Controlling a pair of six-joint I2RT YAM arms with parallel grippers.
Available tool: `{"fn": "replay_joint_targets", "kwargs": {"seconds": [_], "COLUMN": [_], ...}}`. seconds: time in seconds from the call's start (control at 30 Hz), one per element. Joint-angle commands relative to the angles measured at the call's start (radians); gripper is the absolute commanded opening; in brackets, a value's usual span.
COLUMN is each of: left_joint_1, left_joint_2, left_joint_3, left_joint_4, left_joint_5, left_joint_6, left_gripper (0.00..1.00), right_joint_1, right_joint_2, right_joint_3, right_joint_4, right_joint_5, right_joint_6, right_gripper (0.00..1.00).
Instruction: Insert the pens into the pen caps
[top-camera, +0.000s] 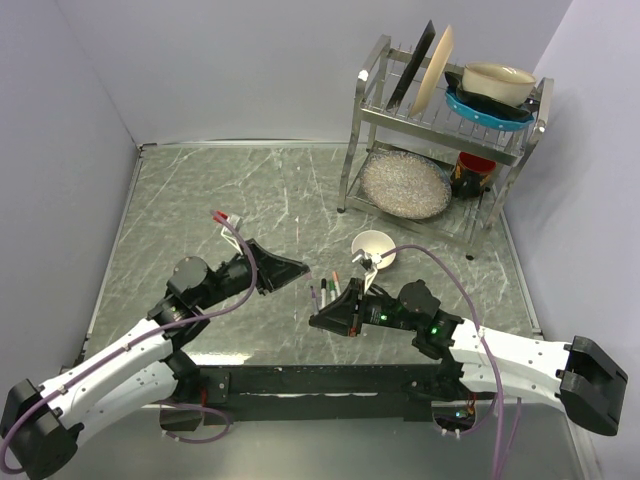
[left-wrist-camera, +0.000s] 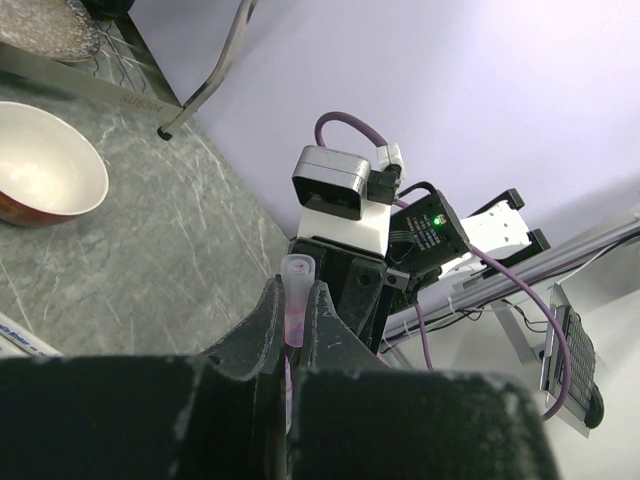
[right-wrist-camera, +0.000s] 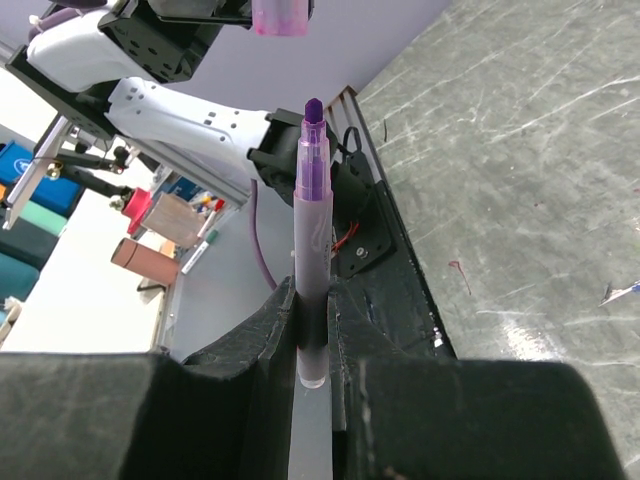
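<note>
A purple pen (right-wrist-camera: 312, 200) is held upright in the right gripper (right-wrist-camera: 312, 310), tip up. It is clamped low on its frosted barrel between the two fingers (right-wrist-camera: 268, 335), and the butt end shows just below them. The purple tip is bare, with no cap on it.

A pinkish cap (left-wrist-camera: 297, 275) is pinched in the left gripper (left-wrist-camera: 297, 312), whose fingers (left-wrist-camera: 262, 325) are pressed against its sides. The cap's open end pokes out past the fingertips. In the right wrist view the same cap is seen at the top edge, above the pen tip and slightly to the left, not touching it. Pen and cap are not yet joined.

From above, both grippers are seen over the middle of the table (top-camera: 200, 200), pointed toward each other with a gap between. The left gripper is at the left of the gap and the right gripper at the lower right.

A few loose pens (top-camera: 323, 290) lie side by side on the table in that gap, just beyond the right gripper. They are white-barrelled with coloured ends: black, green and orange.

A white bowl (top-camera: 375, 245) stands on the table just beyond the pens, to the right. A metal dish rack (top-camera: 372, 110) stands at the far right corner. Plates are stood upright on its upper shelf beside a cream bowl in a blue dish, and a round textured plate lies on the lower shelf.
</note>
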Motion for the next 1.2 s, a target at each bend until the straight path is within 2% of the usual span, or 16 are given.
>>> {"fn": "replay_joint_targets", "kwargs": {"seconds": [0.0, 1.17], "left_joint_1": [-0.022, -0.053], "left_joint_2": [0.008, 0.022], "left_joint_3": [0.016, 0.0], "left_joint_4": [0.056, 0.033], "left_joint_5": [-0.023, -0.044], "left_joint_6": [0.018, 0.039], "left_gripper": [0.01, 0.01], "right_joint_1": [0.008, 0.008], "right_joint_2": [-0.009, -0.032], "right_joint_3": [0.037, 0.043], "right_joint_4": [0.06, 0.043], "right_joint_5": [0.02, 0.049], "right_joint_6": [-0.004, -0.005], "right_gripper": [0.0, 0.0]}}
